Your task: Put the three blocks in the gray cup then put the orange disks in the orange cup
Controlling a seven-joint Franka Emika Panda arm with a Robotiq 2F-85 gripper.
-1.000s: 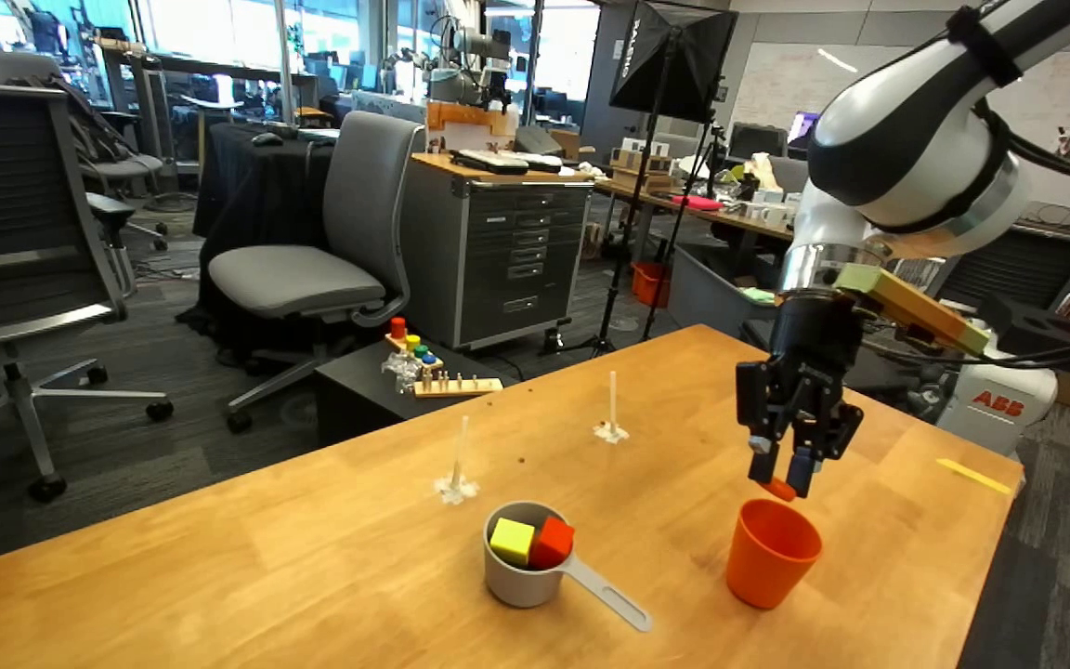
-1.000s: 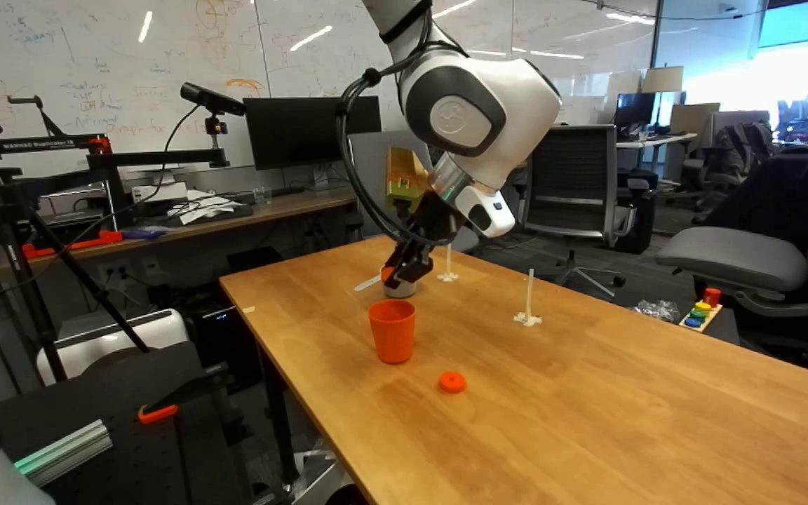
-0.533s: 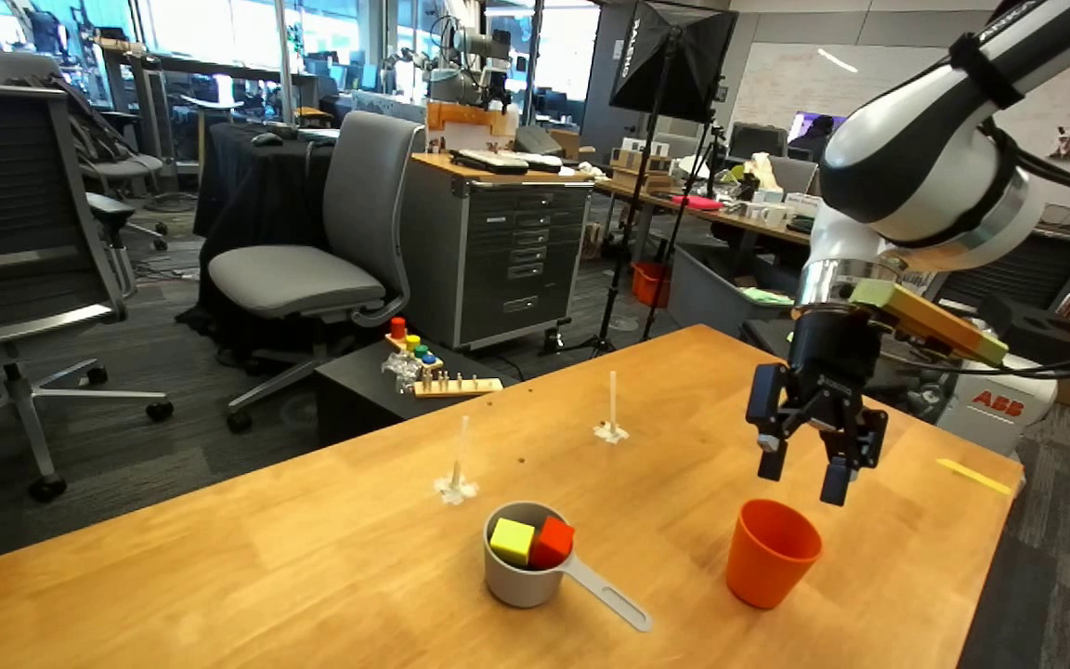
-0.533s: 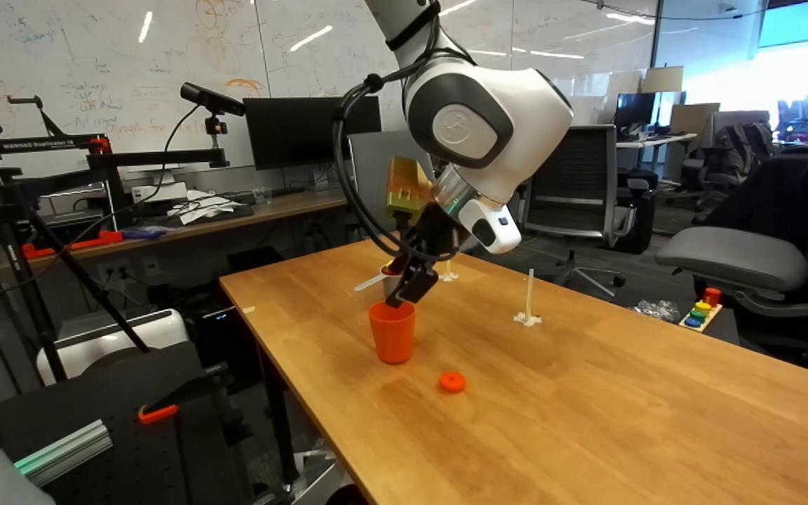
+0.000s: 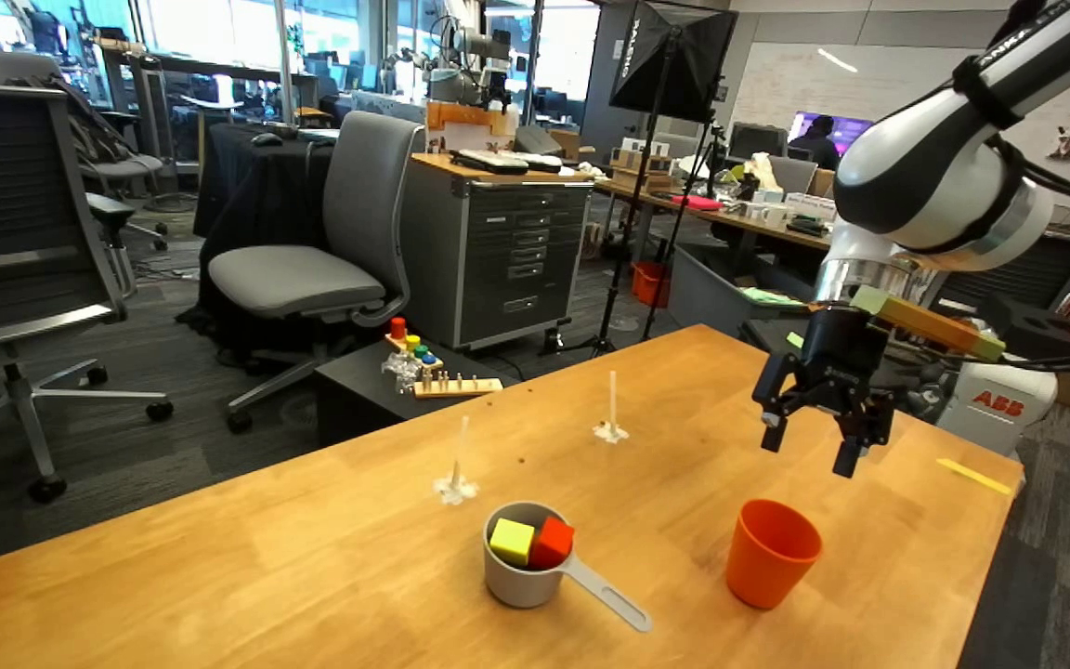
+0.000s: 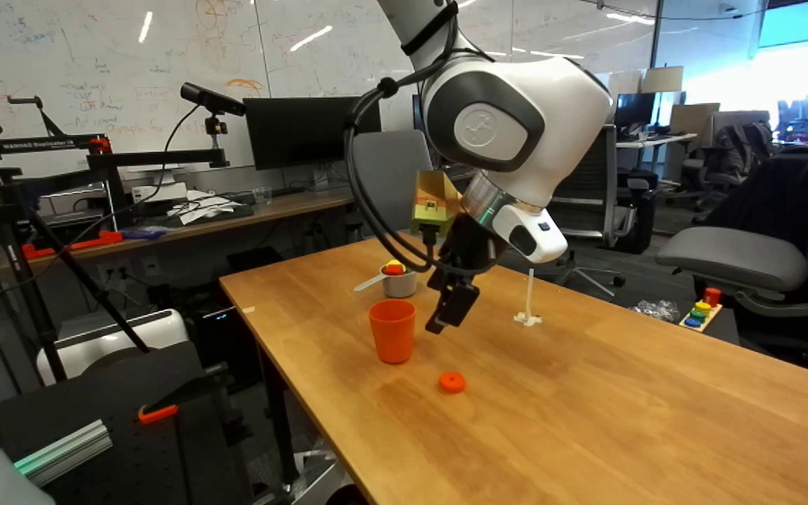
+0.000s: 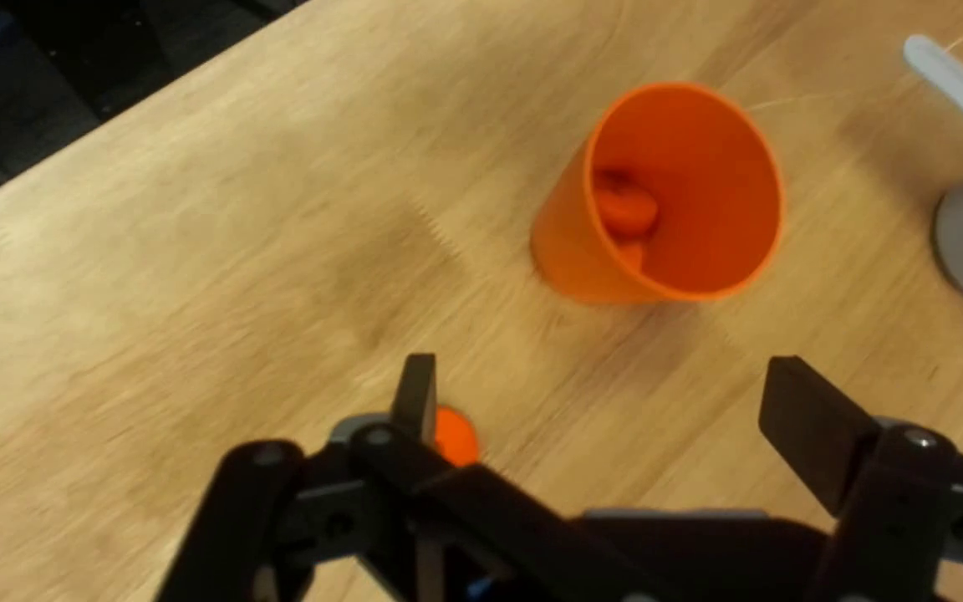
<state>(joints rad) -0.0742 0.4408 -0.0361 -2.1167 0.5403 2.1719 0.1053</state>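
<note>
My gripper [image 5: 808, 453] stands open above the table, behind the orange cup [image 5: 769, 557] in an exterior view, with nothing between its fingers. Inside that cup, the wrist view shows an orange disk [image 7: 625, 209] and part of another orange piece [image 7: 632, 253] under it. One more orange disk [image 6: 452, 382] lies flat on the table near the cup; in the wrist view a finger partly covers it. The gray cup [image 5: 522, 587] holds a yellow-green block [image 5: 512, 541] and a red block [image 5: 553, 544], side by side. The third of the three blocks is hidden or out of view.
Two thin upright sticks, a near one [image 5: 461, 460] and a far one [image 5: 613, 404], are fixed to the wooden table [image 5: 312, 576]. The gray cup's handle [image 5: 611, 596] points toward an edge of the table. A yellow tape strip [image 5: 973, 476] marks the table near its edge.
A second ago the gripper was shut on an orange disk over the orange cup. It has opened, the disk has left it, and the arm has moved away from the cup.
</note>
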